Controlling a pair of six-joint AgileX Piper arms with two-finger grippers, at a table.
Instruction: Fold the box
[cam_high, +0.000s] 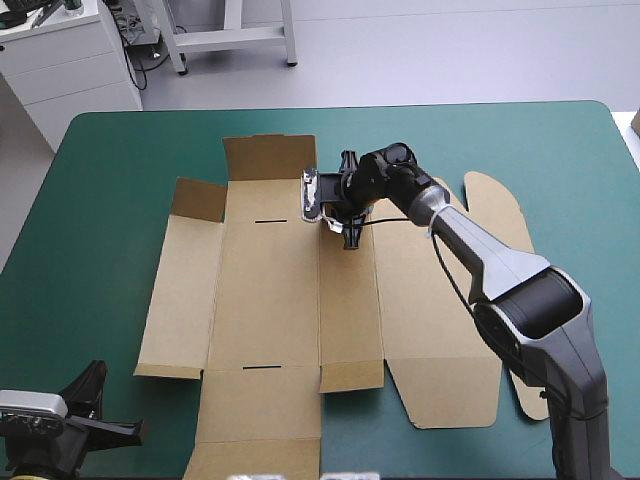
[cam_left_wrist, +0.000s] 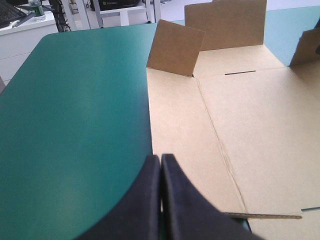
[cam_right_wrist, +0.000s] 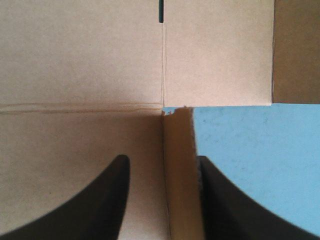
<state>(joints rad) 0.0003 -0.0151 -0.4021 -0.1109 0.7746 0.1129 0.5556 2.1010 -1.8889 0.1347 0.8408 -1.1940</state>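
The brown box (cam_high: 270, 290) lies as a cut sheet, mostly flat, in the middle of the table. Two far flaps stand raised, one wide (cam_high: 268, 158) and one at the far left corner (cam_high: 198, 200). My right gripper (cam_high: 348, 200) hangs over the far edge of the sheet's middle. In the right wrist view the gripper (cam_right_wrist: 162, 170) is open, with a narrow flap (cam_right_wrist: 180, 175) standing on edge between its fingers, close to one finger. My left gripper (cam_high: 125, 430) sits low at the near left, off the sheet, and the left wrist view shows it (cam_left_wrist: 161, 159) shut and empty beside the box (cam_left_wrist: 250, 125).
The lid panel with rounded tabs (cam_high: 490, 200) stretches toward the right side of the table. Teal-green cover (cam_left_wrist: 75, 125) runs left of the sheet up to the rounded far left corner. A strip of cover (cam_high: 450, 140) lies beyond the box.
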